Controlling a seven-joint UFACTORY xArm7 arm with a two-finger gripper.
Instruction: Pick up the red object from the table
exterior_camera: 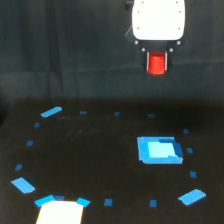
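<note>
The red object [157, 64] is a small bright red-orange cylinder held between the dark fingers of my gripper [157, 64], under the white gripper housing [158, 20]. It hangs high above the table [90, 150], at the top of the exterior view's right half. The gripper is shut on the cylinder. The cylinder is narrower than the housing. The table is a flat black surface below, with nothing red lying on it.
A bright blue square patch [159, 150] lies on the table below the gripper. A white patch [60, 212] sits at the bottom edge toward the exterior view's left. Small blue tape marks ring the table, with larger blue pieces [51, 112] [192, 197] [23, 185].
</note>
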